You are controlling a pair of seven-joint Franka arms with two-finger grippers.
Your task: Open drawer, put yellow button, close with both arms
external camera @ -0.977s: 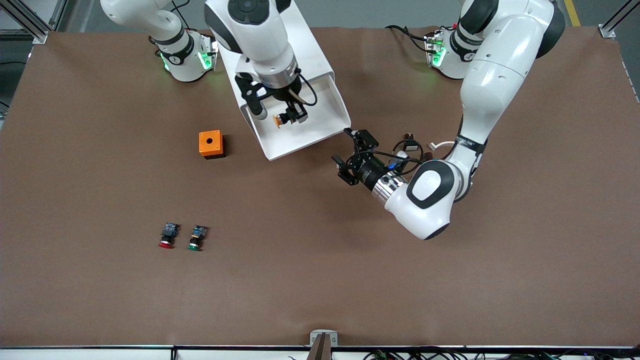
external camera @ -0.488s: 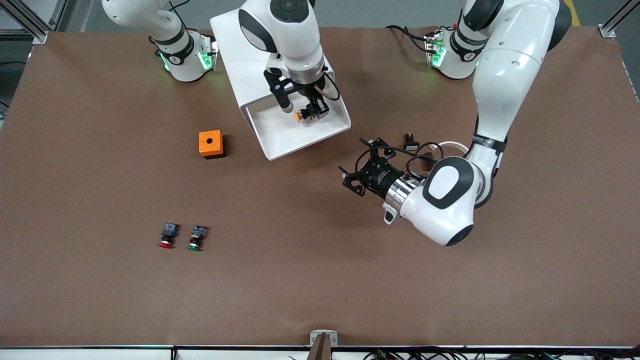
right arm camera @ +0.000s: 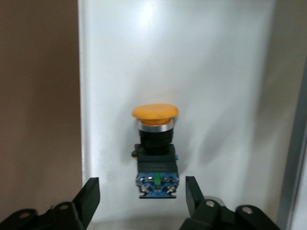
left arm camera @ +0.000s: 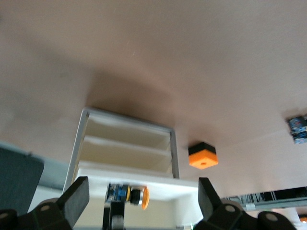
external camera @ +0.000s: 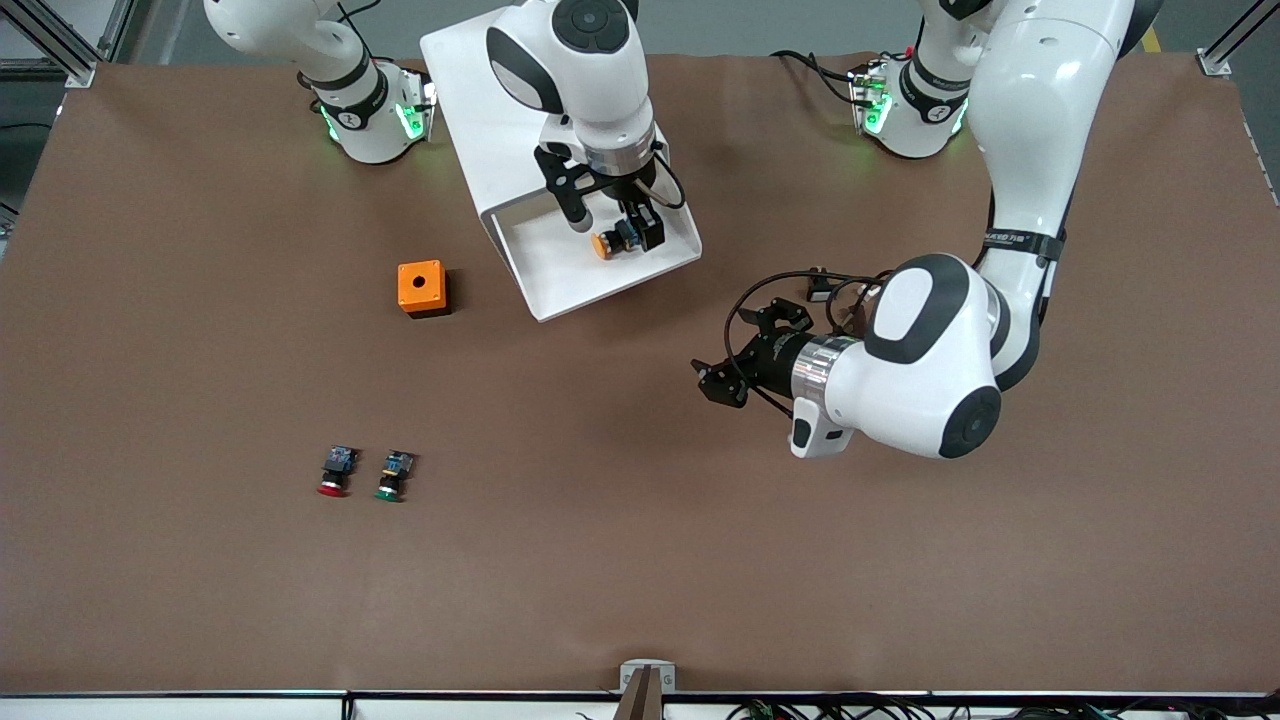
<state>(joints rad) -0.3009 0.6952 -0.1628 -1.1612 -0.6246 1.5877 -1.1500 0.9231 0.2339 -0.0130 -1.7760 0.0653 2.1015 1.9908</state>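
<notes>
The top drawer (external camera: 560, 272) stands pulled out of the white cabinet (external camera: 470, 100). The yellow button (external camera: 605, 244) lies on its side on the drawer floor. My right gripper (external camera: 615, 232) hangs over it, open, with a finger to each side of the blue-grey rear block and not touching it. In the right wrist view the button (right arm camera: 154, 143) lies on the drawer floor (right arm camera: 216, 72) between the open gripper (right arm camera: 141, 194). My left gripper (external camera: 735, 352) is open and empty over the bare table, off the drawer's corner toward the left arm's end. The left wrist view shows the button (left arm camera: 128, 195) in the drawer (left arm camera: 163, 184).
An orange box with a hole (external camera: 421, 288) sits beside the drawer toward the right arm's end. A red-capped button (external camera: 336, 472) and a green-capped button (external camera: 394, 476) lie nearer the camera. Small cable parts (external camera: 822, 285) lie by the left arm.
My right gripper carried the yellow button along the drawer toward the left arm's end, lowered and opened, leaving it on the drawer floor. My left gripper drew away from the drawer's corner.
</notes>
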